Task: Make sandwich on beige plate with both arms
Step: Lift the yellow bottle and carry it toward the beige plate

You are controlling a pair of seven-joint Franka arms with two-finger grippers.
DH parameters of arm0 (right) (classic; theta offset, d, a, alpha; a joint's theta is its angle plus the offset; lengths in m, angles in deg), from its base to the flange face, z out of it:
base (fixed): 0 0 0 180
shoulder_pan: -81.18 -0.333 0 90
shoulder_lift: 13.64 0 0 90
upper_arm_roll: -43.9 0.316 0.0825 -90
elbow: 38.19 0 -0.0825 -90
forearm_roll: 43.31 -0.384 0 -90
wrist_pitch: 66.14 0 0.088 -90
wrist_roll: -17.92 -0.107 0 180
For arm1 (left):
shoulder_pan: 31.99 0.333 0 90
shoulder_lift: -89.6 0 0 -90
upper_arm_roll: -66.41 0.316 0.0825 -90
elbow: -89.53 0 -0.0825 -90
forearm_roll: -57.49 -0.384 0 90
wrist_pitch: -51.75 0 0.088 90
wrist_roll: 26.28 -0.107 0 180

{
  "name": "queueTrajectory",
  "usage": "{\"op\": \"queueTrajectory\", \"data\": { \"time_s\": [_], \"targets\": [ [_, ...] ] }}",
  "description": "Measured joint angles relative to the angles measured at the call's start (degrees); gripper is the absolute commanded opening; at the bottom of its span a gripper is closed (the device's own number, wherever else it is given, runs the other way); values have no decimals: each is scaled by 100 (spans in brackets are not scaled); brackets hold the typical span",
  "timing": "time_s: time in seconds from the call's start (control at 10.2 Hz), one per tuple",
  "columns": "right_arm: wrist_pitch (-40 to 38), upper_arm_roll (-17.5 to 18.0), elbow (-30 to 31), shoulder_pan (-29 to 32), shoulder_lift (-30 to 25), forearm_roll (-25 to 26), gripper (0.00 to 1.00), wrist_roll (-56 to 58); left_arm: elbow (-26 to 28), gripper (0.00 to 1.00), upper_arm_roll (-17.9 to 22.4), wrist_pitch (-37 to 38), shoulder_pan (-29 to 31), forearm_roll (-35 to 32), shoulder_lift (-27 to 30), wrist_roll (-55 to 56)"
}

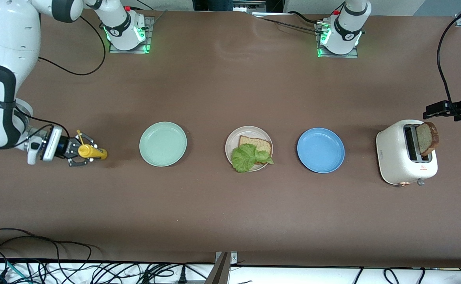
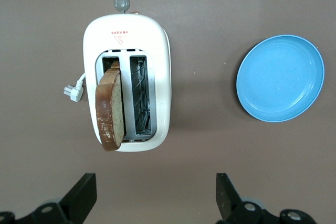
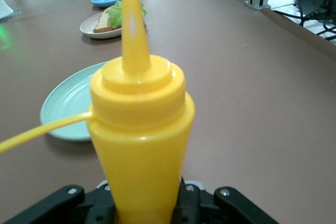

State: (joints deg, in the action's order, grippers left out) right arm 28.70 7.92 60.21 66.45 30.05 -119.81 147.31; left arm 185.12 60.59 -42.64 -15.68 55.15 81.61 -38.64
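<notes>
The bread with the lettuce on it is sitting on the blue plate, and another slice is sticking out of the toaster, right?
Not quite. The bread slice with the lettuce leaf sits on the beige plate, as the front view shows. The blue plate beside it holds nothing. The rest is right: another slice sticks out of the toaster.

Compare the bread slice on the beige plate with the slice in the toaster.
The plate slice lies flat on the beige plate; the toaster slice stands on edge in a slot of the toaster. A lettuce leaf partly covers the plate slice; the toaster slice is bare. Both are brown with darker crust.
</notes>
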Motion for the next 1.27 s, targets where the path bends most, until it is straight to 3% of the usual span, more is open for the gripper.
{"op": "queueTrajectory", "data": {
  "time_s": [0.2, 0.39, 0.59, 0.78, 0.98, 1.27],
  "targets": [
    [431, -132, -409, -644, -36, 305, 0, -785, -1, 100, -5, 5, -1, 0, 3, 0],
    [788, -620, -742, -1642, -65, 698, 0, -1746, -3, 100, -7, 7, -1, 0, 6, 0],
    [1139, -957, -1176, -2495, -97, 1339, 0, -2985, -4, 100, -8, 9, -1, 0, 7, 0],
    [1528, -980, -1560, -3114, -109, 2054, 0, -4369, -5, 100, -9, 10, -1, 0, 8, 0],
    [2179, -971, -1614, -3911, -87, 3003, 0, -5731, -6, 100, -10, 11, -1, 0, 9, 0],
    [2637, -944, -1610, -4889, 125, 4847, 0, -7614, -6, 100, -10, 13, -2, 0, 9, 0]
  ]
}}
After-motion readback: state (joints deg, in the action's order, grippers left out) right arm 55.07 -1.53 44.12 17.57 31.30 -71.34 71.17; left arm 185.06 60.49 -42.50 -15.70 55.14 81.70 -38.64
